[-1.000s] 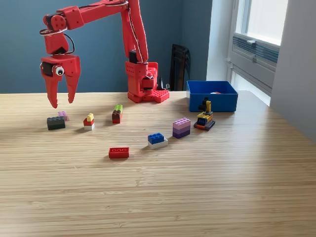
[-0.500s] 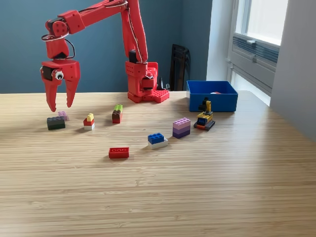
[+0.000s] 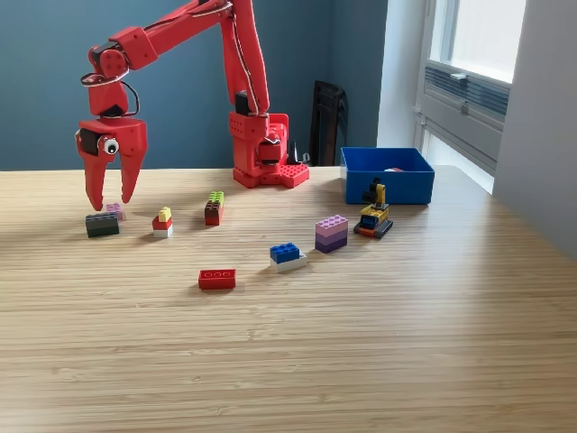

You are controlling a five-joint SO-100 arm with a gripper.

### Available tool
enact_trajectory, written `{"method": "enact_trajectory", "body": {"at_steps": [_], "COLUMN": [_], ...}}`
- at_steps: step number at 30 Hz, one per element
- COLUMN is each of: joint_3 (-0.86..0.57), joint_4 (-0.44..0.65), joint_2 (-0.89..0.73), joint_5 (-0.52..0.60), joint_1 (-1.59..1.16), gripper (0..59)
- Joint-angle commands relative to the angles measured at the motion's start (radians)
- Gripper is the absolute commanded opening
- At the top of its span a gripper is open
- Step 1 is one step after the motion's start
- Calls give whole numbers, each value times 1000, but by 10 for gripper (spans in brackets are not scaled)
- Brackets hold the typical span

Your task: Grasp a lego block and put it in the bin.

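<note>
Pale wood-grain surface (image 3: 361, 361), dark blue wall behind, window at the exterior view's right. Red pincer (image 3: 110, 200) parted narrowly, empty, tips just above pink block. Other lego blocks scattered mid-surface. Blue bin (image 3: 388, 188) far back, exterior view's right.

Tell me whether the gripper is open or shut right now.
Open. The gripper hangs with its two red jaws pointing down and a clear gap between the tips, nothing held, just above the pink block on the table.
</note>
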Motion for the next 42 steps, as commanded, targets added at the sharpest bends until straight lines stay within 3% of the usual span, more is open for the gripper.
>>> {"method": "enact_trajectory", "body": {"at_steps": [1, 14, 19, 24, 28, 30, 35, 42], "joint_3": [2, 3, 32, 29, 29, 31, 31, 35], "joint_4": [-20, -23, -25, -28, -29, -29, -26, -25], "joint_2": [14, 12, 12, 12, 12, 12, 12, 12], "joint_5": [2, 21, 0, 49, 57, 66, 106, 135], "joint_1": [9, 28, 29, 40, 41, 40, 40, 37], "gripper": [172, 117, 146, 246, 252, 222, 12, 1]}}
